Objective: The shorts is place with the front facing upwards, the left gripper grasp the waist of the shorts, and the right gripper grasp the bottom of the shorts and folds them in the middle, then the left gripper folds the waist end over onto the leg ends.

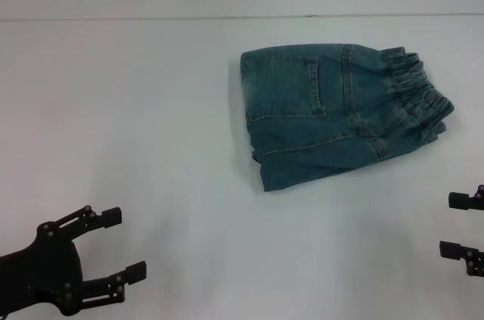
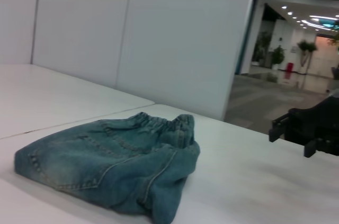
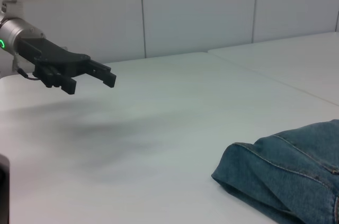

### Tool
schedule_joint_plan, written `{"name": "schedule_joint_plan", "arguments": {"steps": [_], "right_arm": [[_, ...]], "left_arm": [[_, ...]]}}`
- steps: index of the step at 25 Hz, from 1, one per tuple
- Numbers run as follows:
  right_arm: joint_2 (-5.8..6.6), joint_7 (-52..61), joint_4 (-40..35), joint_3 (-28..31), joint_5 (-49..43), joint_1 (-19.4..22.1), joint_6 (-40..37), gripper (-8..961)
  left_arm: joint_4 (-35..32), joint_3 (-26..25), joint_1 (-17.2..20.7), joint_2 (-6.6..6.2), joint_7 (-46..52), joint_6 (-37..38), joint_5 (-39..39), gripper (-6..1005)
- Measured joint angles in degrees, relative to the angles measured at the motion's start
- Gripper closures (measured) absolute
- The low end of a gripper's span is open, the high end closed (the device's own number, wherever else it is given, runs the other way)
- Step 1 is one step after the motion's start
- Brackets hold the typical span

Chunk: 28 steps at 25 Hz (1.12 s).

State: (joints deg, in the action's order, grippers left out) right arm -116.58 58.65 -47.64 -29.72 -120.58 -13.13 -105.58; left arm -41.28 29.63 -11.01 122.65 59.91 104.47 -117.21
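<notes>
The blue denim shorts (image 1: 340, 116) lie folded into a compact bundle on the white table (image 1: 151, 108), right of centre. Their gathered elastic waist (image 1: 412, 89) points to the right and a pocket seam faces up. My left gripper (image 1: 128, 243) hovers open at the near left, well away from the shorts and holding nothing. At the right edge, my right gripper (image 1: 448, 224) is also open and holds nothing, a little nearer than the waist end. The left wrist view shows the shorts (image 2: 111, 166) and the right gripper (image 2: 290, 139). The right wrist view shows a corner of the shorts (image 3: 286, 176) and the left gripper (image 3: 90, 83).
A seam (image 1: 151, 18) between table sections runs along the far side. White wall panels (image 2: 159, 33) stand behind the table, with an open hall beyond them in the left wrist view.
</notes>
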Motion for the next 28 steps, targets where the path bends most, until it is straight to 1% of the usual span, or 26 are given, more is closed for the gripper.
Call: {"name": "schedule_joint_plan", "arguments": {"steps": [7, 28], "right_arm": [[0.02, -0.45, 0.01, -0.01, -0.01, -0.08, -0.21, 221], [-0.02, -0.82, 0.62, -0.7, -1.24, -0.79, 0.22, 222]], "left_arm": [[-0.13, 0.28, -0.43, -0.04, 0.05, 2.16, -0.6, 95], [-0.09, -0.02, -0.93, -0.13, 0.38, 1.93, -2.43, 95]]}}
